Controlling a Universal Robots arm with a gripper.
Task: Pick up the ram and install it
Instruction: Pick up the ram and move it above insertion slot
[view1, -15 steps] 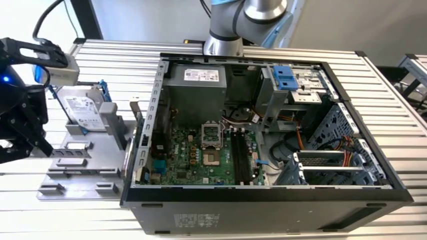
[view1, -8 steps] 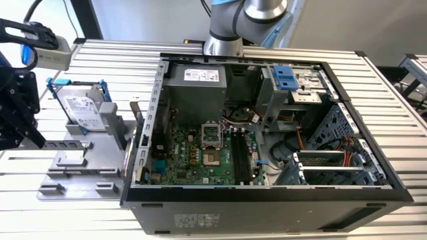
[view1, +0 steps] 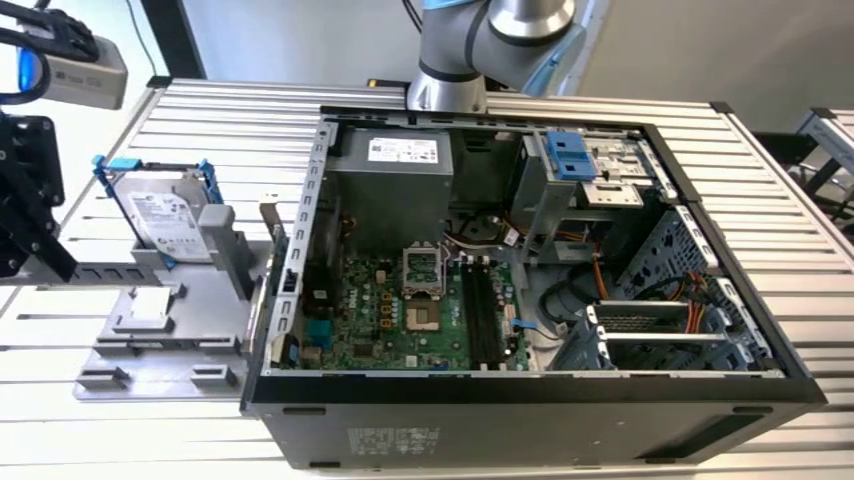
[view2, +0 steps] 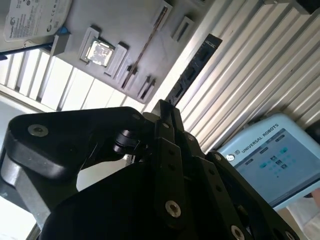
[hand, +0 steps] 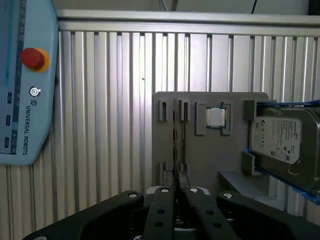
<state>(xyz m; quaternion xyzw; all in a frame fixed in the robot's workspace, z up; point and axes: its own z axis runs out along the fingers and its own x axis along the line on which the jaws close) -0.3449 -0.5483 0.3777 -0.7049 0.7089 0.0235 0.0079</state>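
— Slatted metal tabletop (view1: 787, 190) is shown in every view; what is set upon it?

— An opened computer case (view1: 534, 388) is laid on its side, with its green motherboard (view1: 387, 315) and long dark memory slots (view1: 481, 310) exposed. At the exterior view's left, a grey fixture plate (view1: 200, 290) is placed just beside the case. A hard drive (view1: 167, 215) in a blue-handled frame is propped on the plate, and a small square processor chip (hand: 215, 117) is seated in a recess. A teach pendant (hand: 25, 100) is seen over the slats, apart from the plate.

— Where is the ram located?

— The ram (view2: 192, 70) is held by one end in the gripper (hand: 176, 182), whose fingers (view2: 165, 130) are drawn narrowly together on it. In the second wrist view it is seen as a dark strip projecting from the fingertips across the slats beside the plate. In the first wrist view it is seen edge-on, as a thin line over the plate's narrow brackets. The plate is not touched. In the exterior view the gripper is seen at that view's left edge, outside the case.
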